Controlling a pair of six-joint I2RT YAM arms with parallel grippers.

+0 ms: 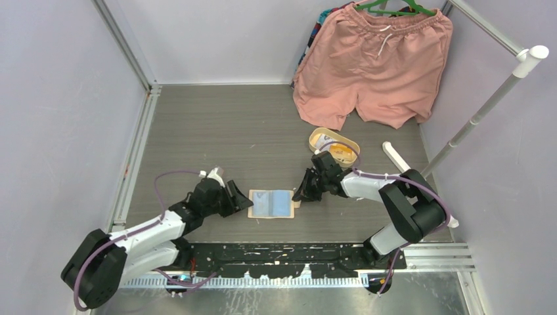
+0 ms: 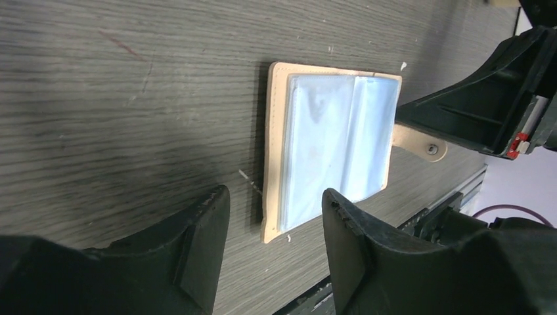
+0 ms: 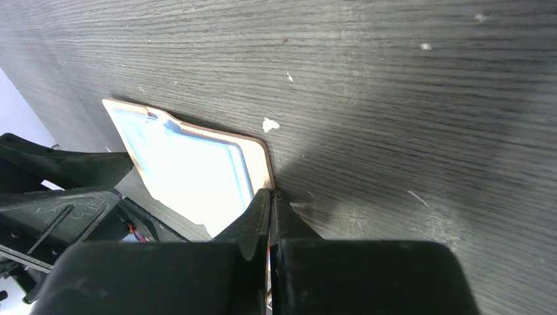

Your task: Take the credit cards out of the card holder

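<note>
We see the card holder (image 1: 271,204) lying open and flat on the bench (image 1: 217,131), near its 6 o'clock edge. It has a tan border, pale blue pockets facing up, and a snap tab (image 2: 420,142) pointing to 3 o'clock. At 1 o'clock from it, what look like an orange-yellow card (image 1: 341,155) and a whitish card (image 1: 322,140) lie in the oval tray (image 1: 311,139).

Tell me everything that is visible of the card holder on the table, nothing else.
The card holder is a tan, leather-like bifold lying open and flat on the table, inner side up. Pale bluish clear pockets fill it; no card shows distinctly. A snap tab with a metal stud sticks out of its right edge. The open left gripper faces its left edge, seemingly apart; the shut right gripper meets its right edge, perhaps pinching it.
</note>
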